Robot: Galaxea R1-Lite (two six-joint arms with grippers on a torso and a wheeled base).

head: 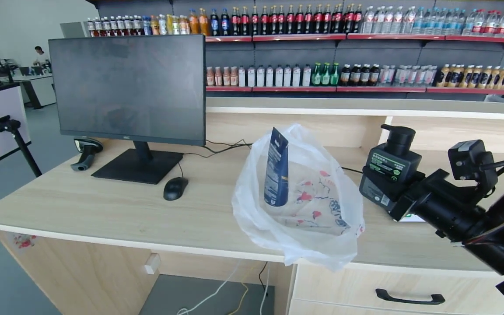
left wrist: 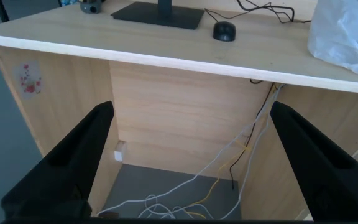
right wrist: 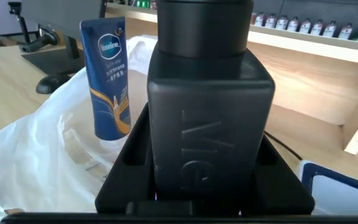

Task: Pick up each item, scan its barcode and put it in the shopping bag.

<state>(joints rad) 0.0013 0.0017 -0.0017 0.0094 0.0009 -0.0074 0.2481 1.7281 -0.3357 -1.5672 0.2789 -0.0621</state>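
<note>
My right gripper is shut on a black pump bottle with a green label, held tilted just right of the shopping bag and above the counter. In the right wrist view the bottle sits between the gripper fingers. The translucent white shopping bag lies open on the wooden counter, its rim hanging over the front edge. A blue tube stands upright inside it, cap down. My left gripper is held open in front of the counter, higher than its top, holding nothing.
A monitor stands at the back left, with a black mouse and a handheld barcode scanner beside it. A white and blue item lies on the counter under the right arm. Cables hang beneath the counter.
</note>
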